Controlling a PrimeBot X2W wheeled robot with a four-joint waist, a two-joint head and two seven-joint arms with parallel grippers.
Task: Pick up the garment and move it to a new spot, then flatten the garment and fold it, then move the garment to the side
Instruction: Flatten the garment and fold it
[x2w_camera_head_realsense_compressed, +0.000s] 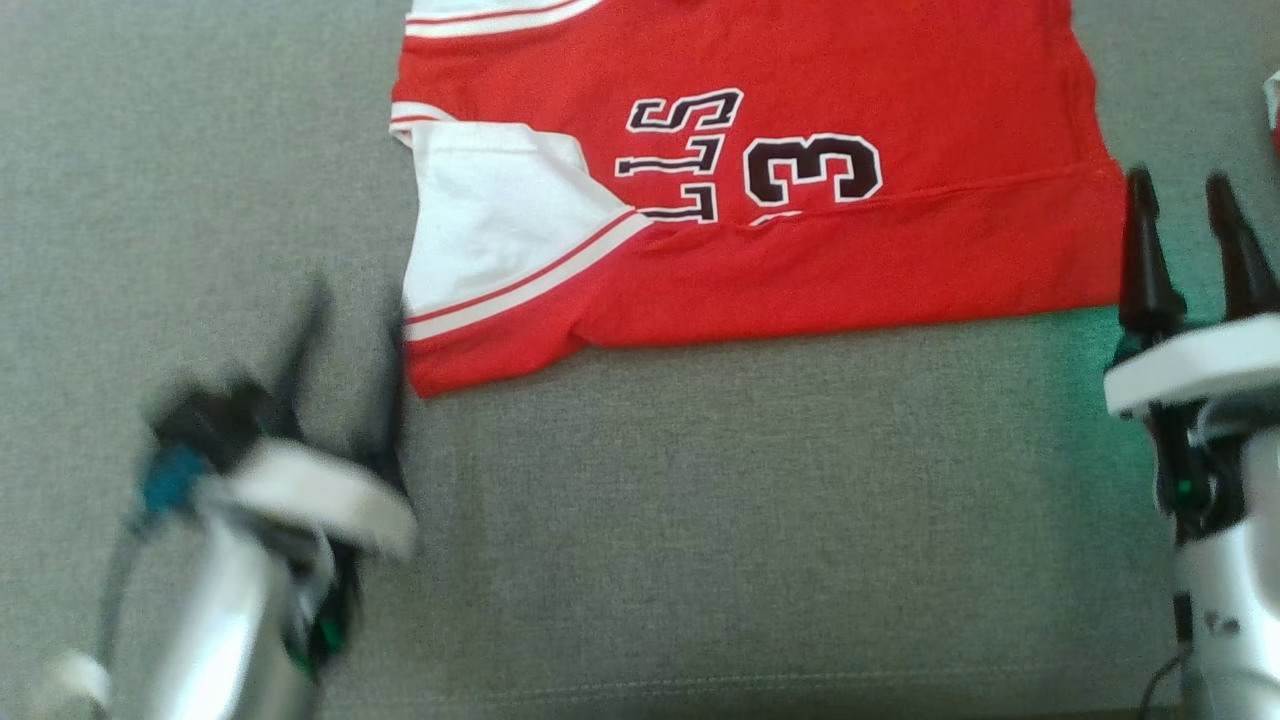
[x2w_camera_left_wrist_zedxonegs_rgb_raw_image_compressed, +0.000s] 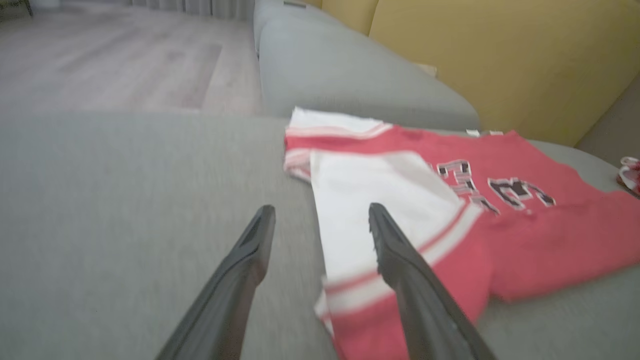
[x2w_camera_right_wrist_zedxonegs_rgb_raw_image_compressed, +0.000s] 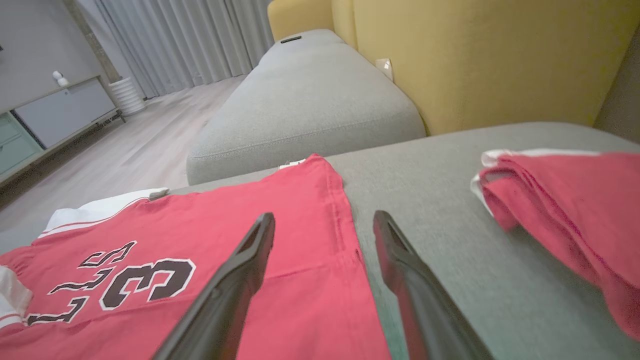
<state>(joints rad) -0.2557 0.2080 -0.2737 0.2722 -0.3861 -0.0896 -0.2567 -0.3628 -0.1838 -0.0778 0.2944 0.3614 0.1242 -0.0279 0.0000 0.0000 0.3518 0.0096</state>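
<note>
The garment (x2w_camera_head_realsense_compressed: 850, 230) is a red jersey with white sleeves and black lettering, lying partly folded on the grey sofa cushion (x2w_camera_head_realsense_compressed: 700, 520); its near edge is doubled over. My left gripper (x2w_camera_head_realsense_compressed: 345, 325) is blurred, open and empty, just off the garment's near left corner. In the left wrist view its fingers (x2w_camera_left_wrist_zedxonegs_rgb_raw_image_compressed: 320, 220) straddle the white sleeve's edge (x2w_camera_left_wrist_zedxonegs_rgb_raw_image_compressed: 350, 200). My right gripper (x2w_camera_head_realsense_compressed: 1185, 210) is open and empty at the garment's right edge. In the right wrist view its fingers (x2w_camera_right_wrist_zedxonegs_rgb_raw_image_compressed: 322, 227) hover over the garment's (x2w_camera_right_wrist_zedxonegs_rgb_raw_image_compressed: 200, 240) hem.
A second red folded cloth (x2w_camera_right_wrist_zedxonegs_rgb_raw_image_compressed: 575, 200) lies to the right on the same cushion, its corner showing in the head view (x2w_camera_head_realsense_compressed: 1272, 105). A yellow backrest (x2w_camera_right_wrist_zedxonegs_rgb_raw_image_compressed: 475, 55) stands behind. Another grey cushion (x2w_camera_right_wrist_zedxonegs_rgb_raw_image_compressed: 310, 110) and wood floor (x2w_camera_right_wrist_zedxonegs_rgb_raw_image_compressed: 145, 140) lie beyond the garment.
</note>
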